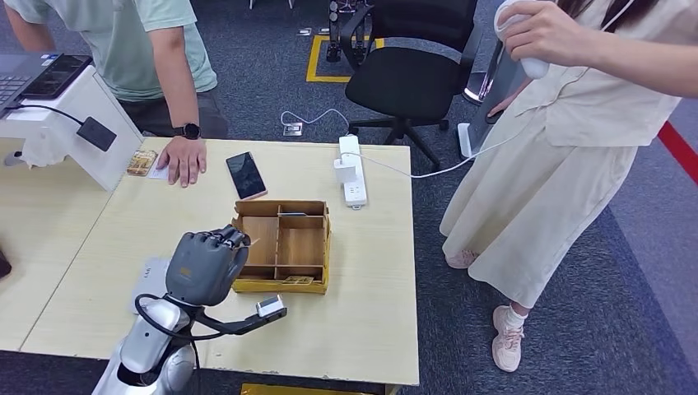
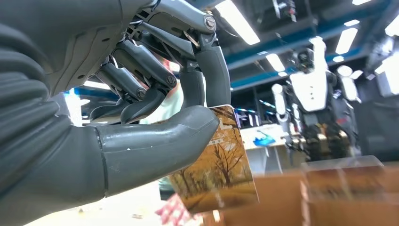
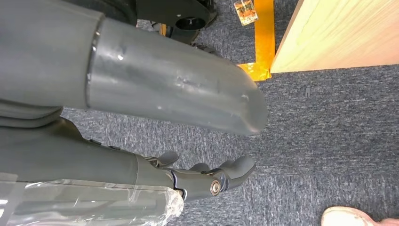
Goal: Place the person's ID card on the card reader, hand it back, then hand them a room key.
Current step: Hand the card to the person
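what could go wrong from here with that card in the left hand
The left hand pinches the room key card by one end between thumb and fingers, most of it sticking out, so it could slip or twist loose. The hand is right at the edge of the cardboard box, so the card might catch its wall. The person's hand rests flat on the table, not yet offered.

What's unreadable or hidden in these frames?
- Card in the left hand: in the wrist view the thumb covers one end, and any text is too blurred to read.
- Wooden box contents: too small in the head view, blurred in the left wrist view.
- Card by the person's hand: print too small to read.
- Right hand: fingers partly behind its thumb.
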